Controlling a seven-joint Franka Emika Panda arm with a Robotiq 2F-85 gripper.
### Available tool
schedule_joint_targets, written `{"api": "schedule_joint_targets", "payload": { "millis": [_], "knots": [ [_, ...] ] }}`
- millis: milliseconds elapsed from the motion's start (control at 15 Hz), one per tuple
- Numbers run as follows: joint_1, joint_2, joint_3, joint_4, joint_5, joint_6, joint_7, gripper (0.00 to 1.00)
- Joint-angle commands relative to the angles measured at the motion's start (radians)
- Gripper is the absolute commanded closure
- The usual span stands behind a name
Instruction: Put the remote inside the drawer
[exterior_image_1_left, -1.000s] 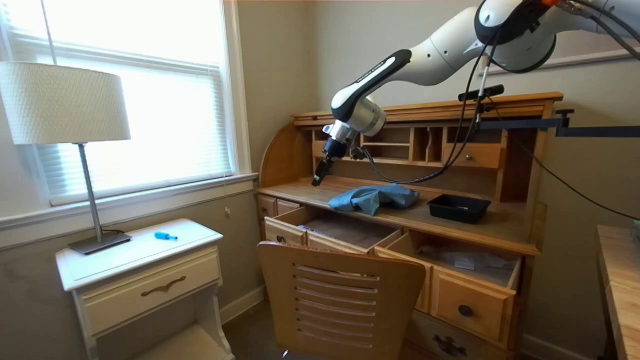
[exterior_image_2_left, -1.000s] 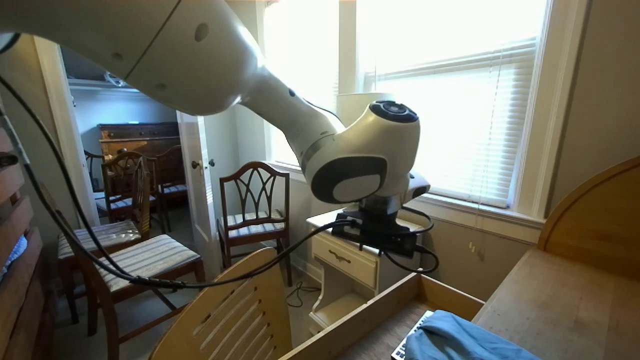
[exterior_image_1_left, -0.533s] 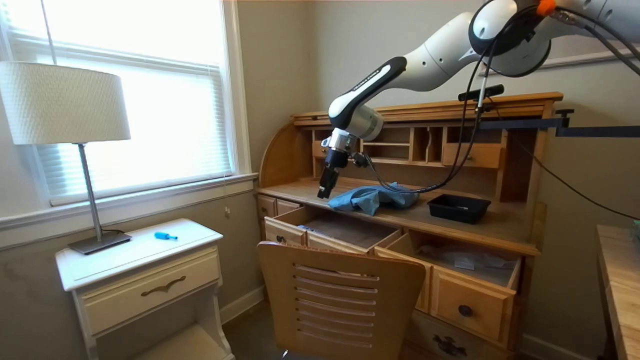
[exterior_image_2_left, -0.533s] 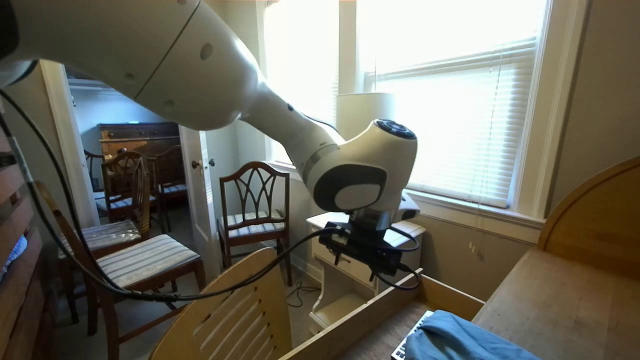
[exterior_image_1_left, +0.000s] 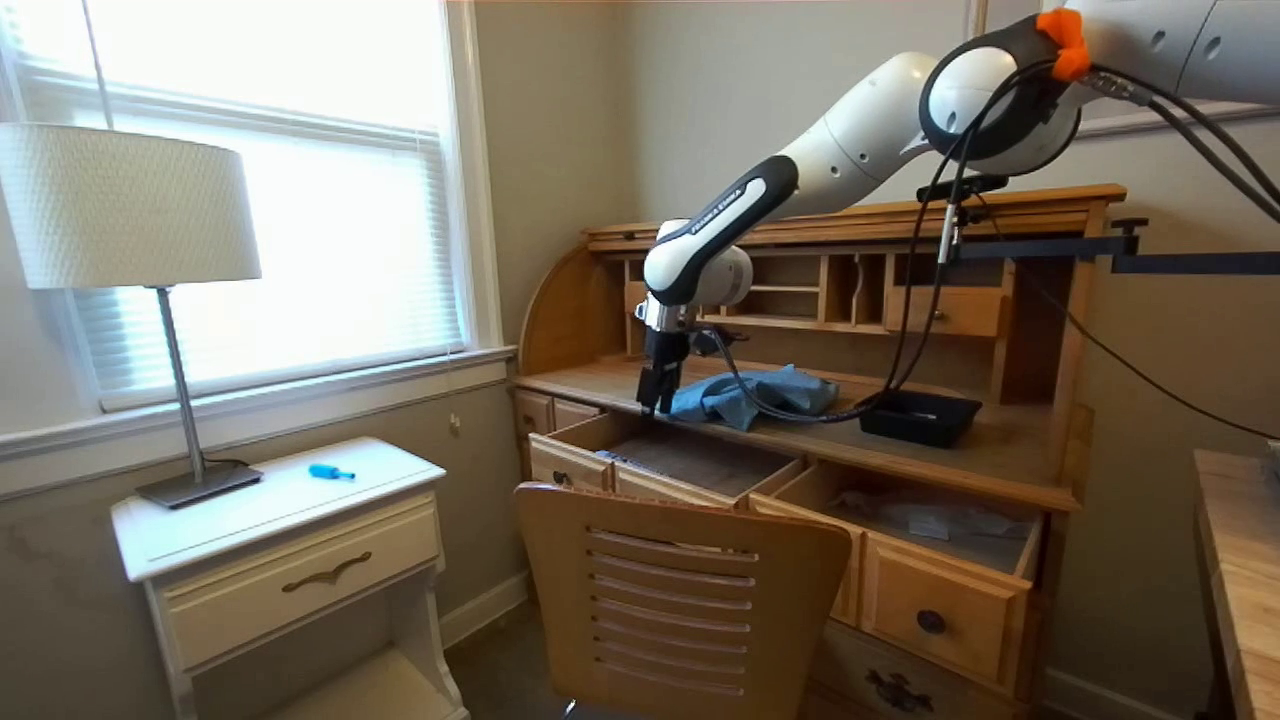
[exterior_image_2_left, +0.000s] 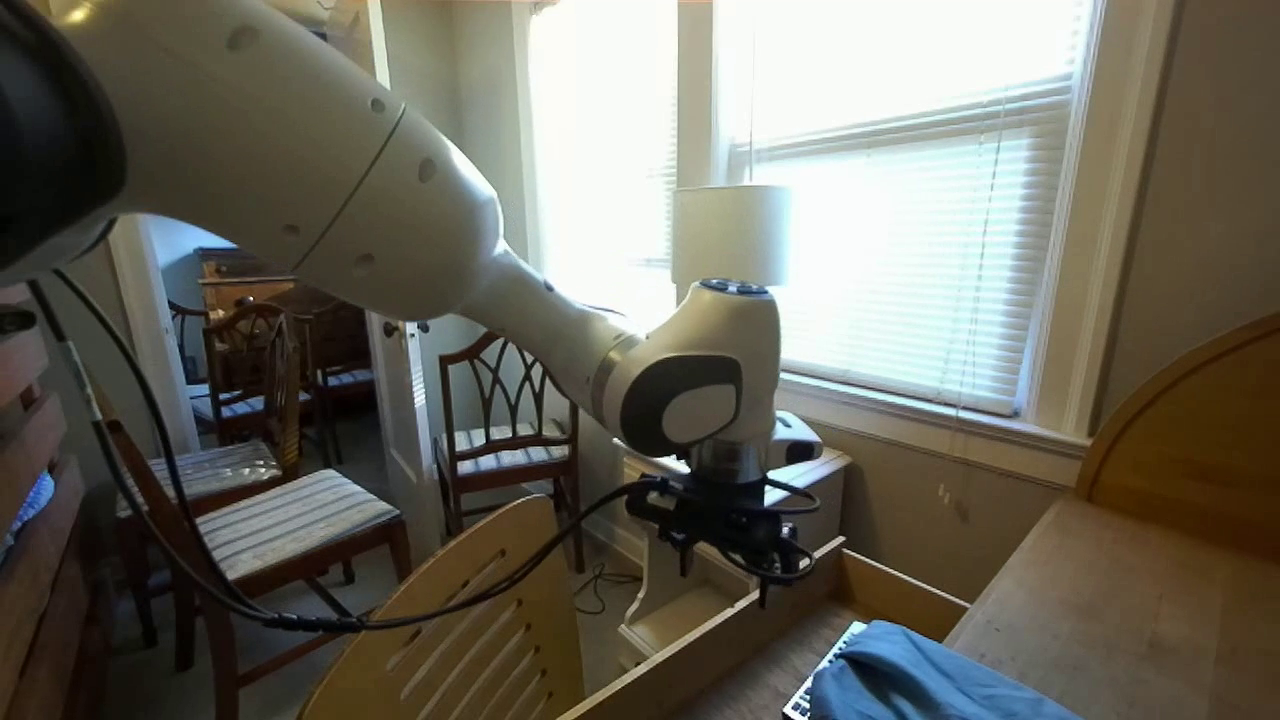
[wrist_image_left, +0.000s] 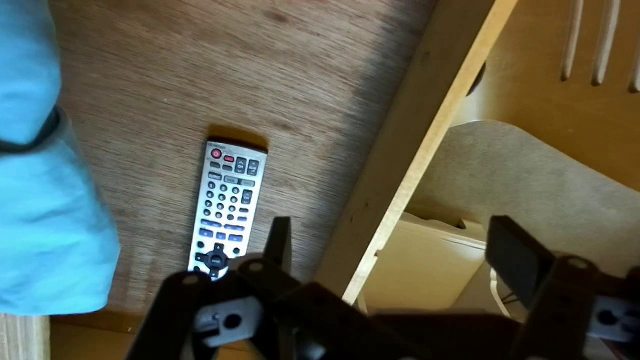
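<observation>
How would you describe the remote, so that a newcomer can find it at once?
Go to the wooden roll-top desk, then its open drawer nearer the window. On that drawer's floor lies the slim remote. Its silver, button-covered face sets it apart from the rumpled blue cloth nearby.

The remote (wrist_image_left: 228, 200) was silver with red and dark buttons (wrist_image_left: 216, 154), the cloth (wrist_image_left: 50, 210) blue, the gripper (wrist_image_left: 390, 238) black, the drawer floor (wrist_image_left: 300, 90) grained brown

Free drawer floor (wrist_image_left: 310, 90) either side of the remote (wrist_image_left: 227, 207), between blue cloth (wrist_image_left: 50, 225) and front wall (wrist_image_left: 402, 150).
</observation>
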Motion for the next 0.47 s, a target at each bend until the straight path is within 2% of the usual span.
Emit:
{"api": "schedule_joint_targets", "payload": {
  "millis": [0,133,200,400],
  "knots": [
    [0.037,0.068,-0.023,0.100,-0.063,-0.017,0.095,0.00],
    [0.020,0.078,0.019,0.122,-0.039,-0.015,0.077,0.00],
    [0.030,0.038,-0.004,0.047,-0.028,0.000,0.060,0.00],
    [0.027,0.047,0.005,0.069,-0.028,0.000,0.060,0.00]
  ]
}}
